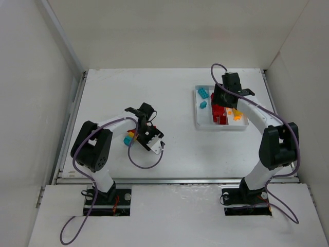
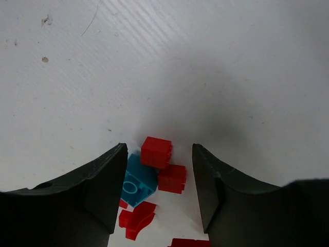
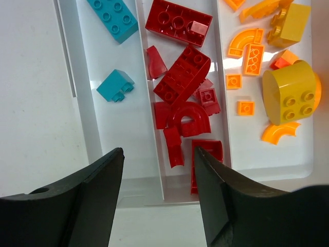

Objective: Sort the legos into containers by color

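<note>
- On the bench (image 2: pixel 205 62), left pincer (image 2: pixel 159 149), released, straddles red brick (image 2: pixel 156 152); teal brick (image 2: pixel 138 181) just beside may get pinched too.
- Right pincer (image 3: pixel 159 152) released, empty, over tray (image 3: pixel 82 103).

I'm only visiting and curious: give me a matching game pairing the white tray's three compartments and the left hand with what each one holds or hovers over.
Column one:
1. left compartment
2. middle compartment
3. right compartment
4. left hand

Column two:
A. red pieces
B. loose red and teal bricks on the table
C. orange and yellow pieces
D. teal pieces

Pairs: 1-D, 2-A, 3-C, 4-B.
</note>
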Controlling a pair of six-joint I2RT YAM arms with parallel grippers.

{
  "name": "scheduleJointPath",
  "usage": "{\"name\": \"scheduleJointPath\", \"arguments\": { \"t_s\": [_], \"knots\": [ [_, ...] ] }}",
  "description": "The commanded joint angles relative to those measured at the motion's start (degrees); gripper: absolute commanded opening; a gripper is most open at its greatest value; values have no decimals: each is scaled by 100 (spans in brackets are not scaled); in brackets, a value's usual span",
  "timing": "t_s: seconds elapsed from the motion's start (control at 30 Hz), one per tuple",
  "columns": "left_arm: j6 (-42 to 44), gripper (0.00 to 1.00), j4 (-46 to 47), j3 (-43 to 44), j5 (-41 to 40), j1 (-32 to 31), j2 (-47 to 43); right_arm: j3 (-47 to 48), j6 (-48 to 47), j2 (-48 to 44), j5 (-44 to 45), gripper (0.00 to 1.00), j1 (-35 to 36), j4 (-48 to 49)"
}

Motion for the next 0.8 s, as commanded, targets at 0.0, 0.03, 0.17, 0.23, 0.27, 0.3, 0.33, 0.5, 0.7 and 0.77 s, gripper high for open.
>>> {"name": "scheduleJointPath", "arguments": {
  "t_s": [0.0,0.03,0.17,0.23,0.27,0.3,0.33,0.5,0.7,0.77],
  "knots": [
    [540,50,-303,403,81,-12,148,348,-138,-52,96,63,-14,-123],
    [479,47,-303,456,82,-12,279,418,-190,1,35,63,-14,-123],
    [670,44,-582,580,-155,-12,570,472,-252,54,35,64,-14,-176],
    [908,37,-584,580,-445,-12,623,472,-304,54,35,64,-14,-176],
    [909,28,-584,580,-507,-12,624,472,-305,54,35,64,-14,-176],
    [909,22,-645,632,-507,-12,624,472,-366,54,95,64,-14,-176],
    [909,17,-645,632,-507,-12,624,472,-366,54,96,64,-14,-176],
    [909,0,-698,685,-454,-12,676,648,-419,168,96,64,-14,-176],
    [-161,0,-558,1429,809,-12,501,823,-656,160,-157,64,-14,-229],
    [-583,0,-444,1782,1614,49,378,823,-1014,-68,-465,64,-14,-142]
  ]
}}
